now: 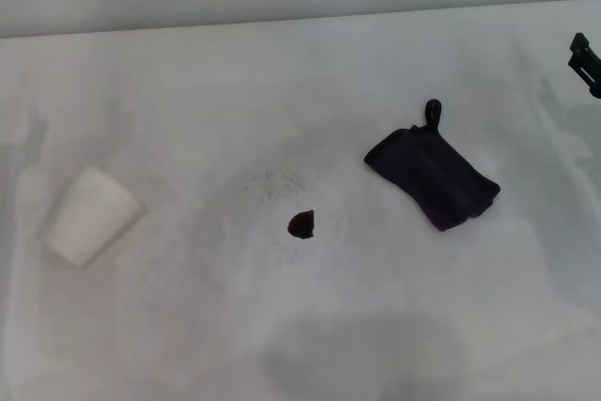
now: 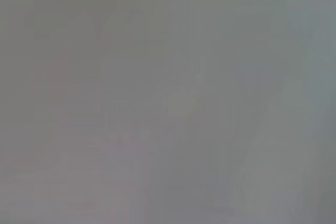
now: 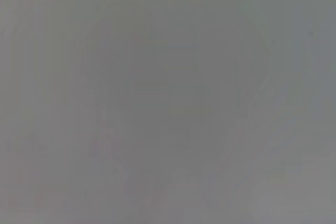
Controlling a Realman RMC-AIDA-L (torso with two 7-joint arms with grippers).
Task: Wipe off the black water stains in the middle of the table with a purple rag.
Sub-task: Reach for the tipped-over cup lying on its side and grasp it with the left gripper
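Note:
The black water stain [image 1: 301,224] is a small dark blot in the middle of the white table [image 1: 188,326], with faint grey speckles just behind it. The purple rag [image 1: 434,176] lies folded to the right of the blot, its loop tab pointing to the far side. A black part of my right gripper [image 1: 585,60] shows at the right edge of the head view, beyond and to the right of the rag. My left gripper is out of view. Both wrist views show only plain grey.
A white paper cup [image 1: 89,215] lies on its side at the left of the table. The table's far edge meets a grey wall at the top of the head view.

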